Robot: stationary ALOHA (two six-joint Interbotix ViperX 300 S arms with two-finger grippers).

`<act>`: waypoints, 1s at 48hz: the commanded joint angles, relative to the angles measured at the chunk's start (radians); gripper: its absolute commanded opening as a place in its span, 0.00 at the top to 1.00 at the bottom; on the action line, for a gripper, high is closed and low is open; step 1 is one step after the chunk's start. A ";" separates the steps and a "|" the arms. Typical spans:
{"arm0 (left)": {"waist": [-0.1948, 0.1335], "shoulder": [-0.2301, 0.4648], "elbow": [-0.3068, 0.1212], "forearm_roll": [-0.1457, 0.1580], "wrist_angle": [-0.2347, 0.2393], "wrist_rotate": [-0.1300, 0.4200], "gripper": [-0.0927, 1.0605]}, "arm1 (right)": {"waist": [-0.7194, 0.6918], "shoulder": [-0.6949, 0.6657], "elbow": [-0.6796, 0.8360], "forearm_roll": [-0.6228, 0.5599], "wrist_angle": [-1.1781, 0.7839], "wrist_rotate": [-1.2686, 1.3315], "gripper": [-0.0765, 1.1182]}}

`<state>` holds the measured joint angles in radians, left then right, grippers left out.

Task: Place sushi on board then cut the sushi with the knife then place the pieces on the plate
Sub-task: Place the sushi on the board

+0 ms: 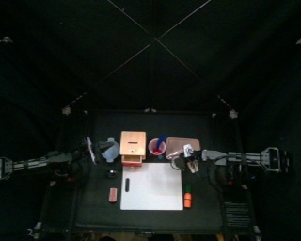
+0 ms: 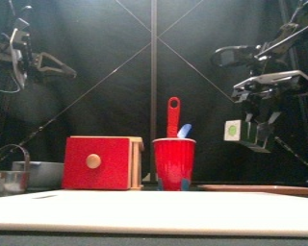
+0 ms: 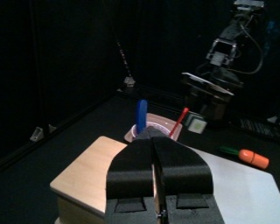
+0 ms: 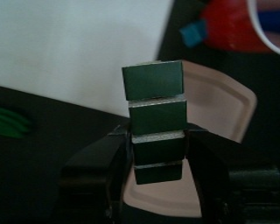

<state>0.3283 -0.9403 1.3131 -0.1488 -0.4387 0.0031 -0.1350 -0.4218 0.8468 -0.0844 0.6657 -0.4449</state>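
Observation:
My right gripper (image 4: 154,149) is shut on the sushi roll (image 4: 153,96), a stick of dark green blocks that juts out past the fingertips. It hangs over the pink tray (image 4: 230,109). In the front view that gripper (image 2: 257,133) is raised at the right, with the roll's pale end (image 2: 231,128) facing forward. The white cutting board (image 1: 153,188) lies at the table's front. A red cup (image 2: 173,160) holding a red and a blue knife stands behind it. My left gripper (image 3: 154,147) is shut and empty, high at the left above the blue-grey bowl.
The wooden box with its red drawer front (image 2: 97,163) stands left of the cup, and a blue-grey bowl (image 2: 45,175) sits further left. An orange toy (image 1: 187,199) lies just right of the board. A small red thing (image 1: 113,195) lies left of the board.

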 commanded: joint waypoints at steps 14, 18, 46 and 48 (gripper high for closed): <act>0.095 0.005 0.000 -0.032 0.000 -0.006 0.90 | 0.190 0.140 -0.123 0.018 -0.012 0.635 0.43; 0.101 0.005 -0.003 -0.038 0.000 -0.006 0.90 | 0.193 0.158 -0.153 0.055 -0.023 0.775 0.43; 0.072 0.011 0.018 -0.209 0.002 -0.012 0.90 | 0.247 0.488 -0.466 0.219 0.118 1.689 0.43; 0.064 0.011 0.017 -0.241 0.002 -0.012 0.90 | 0.264 0.523 -0.503 0.212 0.132 1.761 0.43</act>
<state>0.4065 -0.9373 1.3484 -0.3359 -0.4341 -0.0092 0.0966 0.0598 0.4387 0.1304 0.7609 1.1996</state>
